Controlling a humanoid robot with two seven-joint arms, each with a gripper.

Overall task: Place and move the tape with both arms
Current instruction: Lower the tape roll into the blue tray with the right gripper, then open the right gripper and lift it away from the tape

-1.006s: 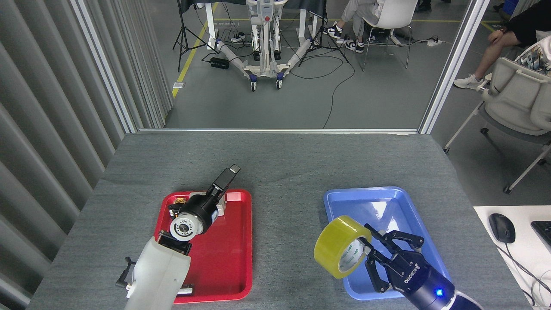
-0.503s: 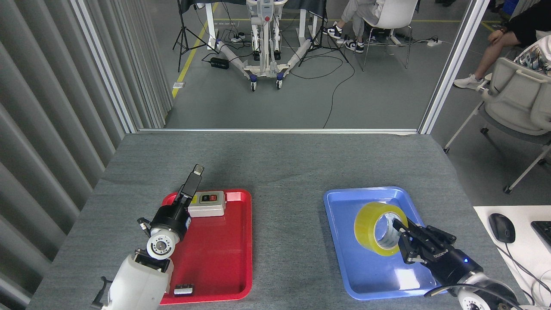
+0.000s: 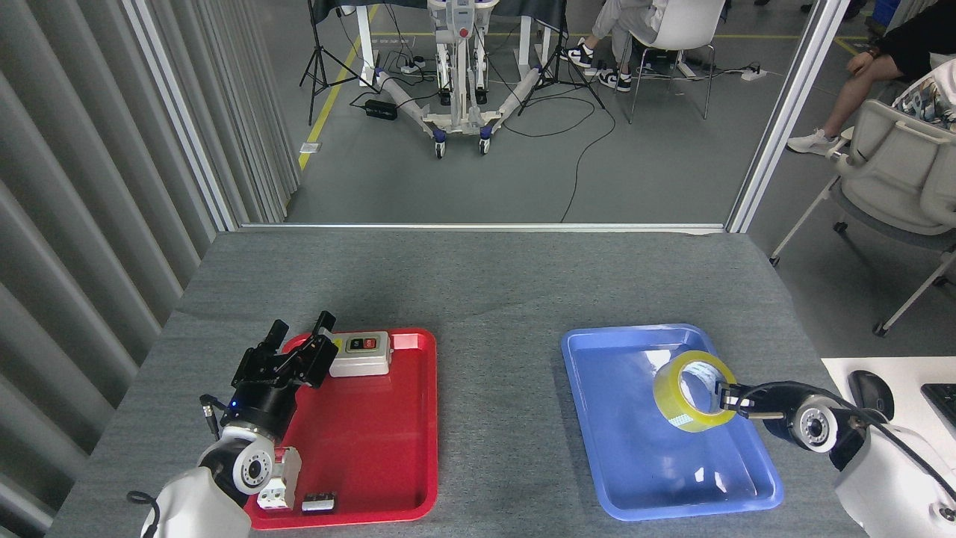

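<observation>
Over the blue tray (image 3: 597, 418), right gripper (image 3: 728, 400) clamps the tape (image 3: 691, 392) by its rim, roll tilted, at the tray's right side. Left gripper (image 3: 299, 351) fingers spread, empty, at the red tray's (image 3: 373, 448) far-left corner beside the switch box (image 3: 361, 353).

Tape (image 3: 691, 391): small print on white inner core, too small to read. Grey switch box (image 3: 361, 353): red and black buttons, possibly marked, not legible. No other readable text, number or brand in view.
</observation>
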